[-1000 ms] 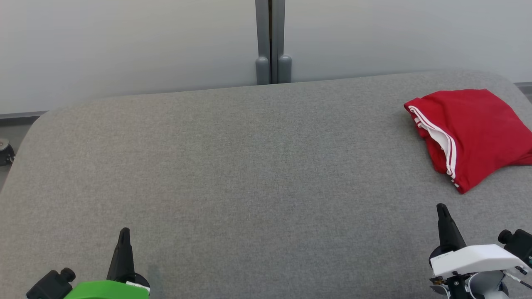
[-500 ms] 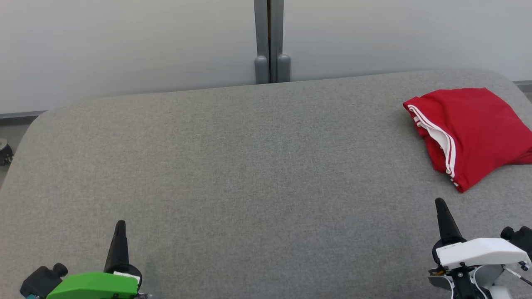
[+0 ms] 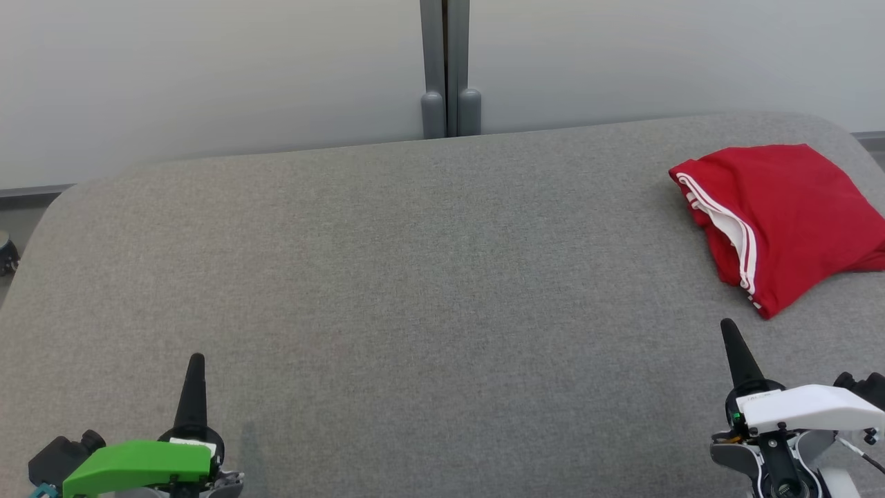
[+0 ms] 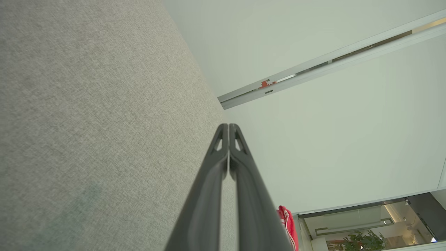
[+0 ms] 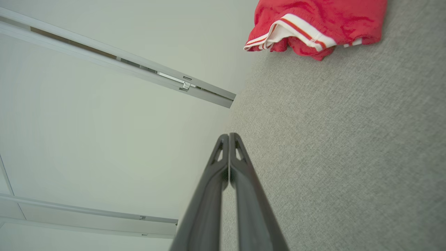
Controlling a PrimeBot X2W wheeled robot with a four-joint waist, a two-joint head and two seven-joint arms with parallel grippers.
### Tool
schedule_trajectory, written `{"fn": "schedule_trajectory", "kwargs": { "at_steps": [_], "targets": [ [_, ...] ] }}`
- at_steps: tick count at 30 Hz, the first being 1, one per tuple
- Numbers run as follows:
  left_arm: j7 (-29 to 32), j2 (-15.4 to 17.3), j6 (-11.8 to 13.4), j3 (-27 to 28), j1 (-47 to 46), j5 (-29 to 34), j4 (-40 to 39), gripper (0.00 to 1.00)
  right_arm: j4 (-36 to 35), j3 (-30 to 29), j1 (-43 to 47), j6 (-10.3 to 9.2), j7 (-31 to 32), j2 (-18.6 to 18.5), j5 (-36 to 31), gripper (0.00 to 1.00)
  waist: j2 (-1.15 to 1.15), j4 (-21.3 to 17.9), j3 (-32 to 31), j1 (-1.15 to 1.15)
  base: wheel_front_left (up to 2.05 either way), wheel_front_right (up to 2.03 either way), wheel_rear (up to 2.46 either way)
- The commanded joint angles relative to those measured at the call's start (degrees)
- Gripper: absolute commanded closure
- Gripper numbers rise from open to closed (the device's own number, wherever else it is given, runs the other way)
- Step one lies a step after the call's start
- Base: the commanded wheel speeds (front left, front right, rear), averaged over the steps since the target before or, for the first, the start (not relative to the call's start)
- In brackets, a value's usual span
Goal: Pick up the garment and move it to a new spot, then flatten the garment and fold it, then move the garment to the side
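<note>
The garment [image 3: 788, 214] is red with white-striped trim, folded into a compact bundle at the far right of the grey padded table [image 3: 415, 277]. It also shows at the top of the right wrist view [image 5: 313, 24] and as a sliver in the left wrist view [image 4: 288, 226]. My right gripper [image 3: 727, 326] hovers at the lower right, just short of the garment, fingers pressed together and empty. My left gripper [image 3: 196, 360] is at the lower left, far from the garment, also shut and empty. Both wrist views show the fingers closed tip to tip [image 4: 228, 126] [image 5: 229, 135].
A pale wall with a grey vertical post [image 3: 447, 69] runs behind the table's far edge. The table's rounded corners show at the far left and far right. A small dark caster [image 3: 5, 252] sits on the floor at the left edge.
Both grippers have risen a little in the head view, fingertips reaching slightly farther over the table. The garment lies as before; the view has shifted slightly.
</note>
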Motion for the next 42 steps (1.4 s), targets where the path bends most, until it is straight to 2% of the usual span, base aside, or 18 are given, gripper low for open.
{"fn": "schedule_trajectory", "kwargs": {
  "at_steps": [1,42],
  "targets": [
    [0.44,0.55,-0.27,0.45,-1.59,-1.52,-0.19,1.00,-0.22,-0.14,-1.09,0.00,0.49,-0.33,1.63,1.00,0.00,-0.02,0.01,0.00,0.00,0.00,0.00],
    [5.66,0.35,-0.56,2.78,-5.55,-18.94,1.49,1.00,0.49,-0.59,-3.76,0.00,5.54,-0.34,22.01,1.00,0.00,-0.54,0.38,0.00,0.00,0.00,0.00]
  ]
}}
